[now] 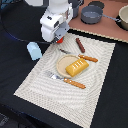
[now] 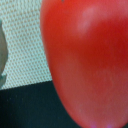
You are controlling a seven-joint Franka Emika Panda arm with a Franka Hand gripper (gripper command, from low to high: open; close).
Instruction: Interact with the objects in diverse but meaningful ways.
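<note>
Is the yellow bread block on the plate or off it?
On it: the yellow bread block lies flat on the round plate, between knife and fork.

A pale woven placemat (image 1: 67, 75) lies on a black tabletop (image 1: 15, 60), with a small tan plate (image 1: 61, 65) near its middle. A wooden-handled fork (image 1: 67, 80) lies on the mat just beside the plate toward the camera, and a wooden-handled knife (image 1: 80, 56) lies on the far side. Farther back, a dark grey pot (image 1: 91, 15) and a second pot (image 1: 123, 19) stand on a light brown board (image 1: 105, 27).
</note>
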